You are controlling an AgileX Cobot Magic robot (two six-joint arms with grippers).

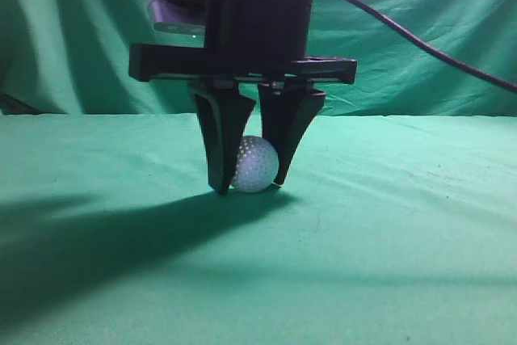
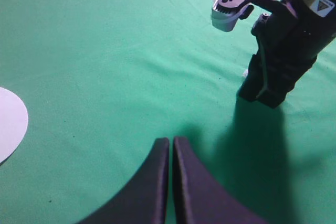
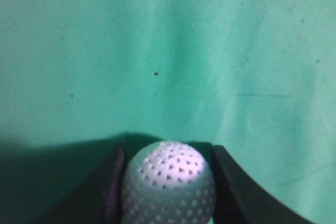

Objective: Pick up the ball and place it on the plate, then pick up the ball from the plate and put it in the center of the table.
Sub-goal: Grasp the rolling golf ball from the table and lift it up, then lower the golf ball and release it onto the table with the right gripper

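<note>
The white dimpled ball [image 1: 257,163] sits at table level between the two black fingers of my right gripper [image 1: 250,187], near the middle of the green table [image 1: 388,224]. Both fingers press against its sides. In the right wrist view the ball [image 3: 169,182] fills the gap between the right gripper's fingers [image 3: 168,151]. My left gripper [image 2: 171,141] is shut and empty, hovering over bare cloth. The edge of the white plate [image 2: 8,124] shows at the far left of the left wrist view. My left gripper does not show in the exterior view.
The right arm [image 2: 278,61] stands at the upper right of the left wrist view, casting a dark shadow on the cloth. A draped green backdrop [image 1: 73,30] hangs behind the table. A black cable [image 1: 436,50] runs off to the right.
</note>
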